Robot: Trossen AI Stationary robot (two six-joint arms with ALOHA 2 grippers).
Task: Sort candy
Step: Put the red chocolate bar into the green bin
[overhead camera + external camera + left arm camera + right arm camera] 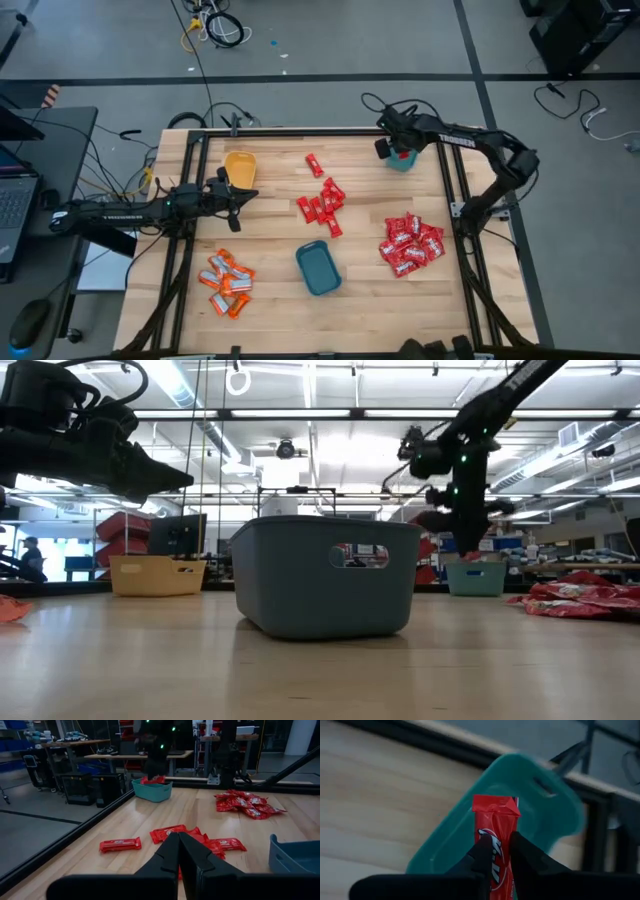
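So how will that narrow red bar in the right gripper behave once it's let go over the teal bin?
The red bar stands upright from the right gripper without drooping, so it is probably fairly stiff. It looks small and light, likely to drop straight into the teal bin. Its glossy wrapper may be slippery.

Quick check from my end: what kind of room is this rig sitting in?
Most likely a robotics lab or workshop: the wooden table stands on a grey concrete floor with loose cables, a laptop desk sits beside it, and workbenches fill the room beyond.
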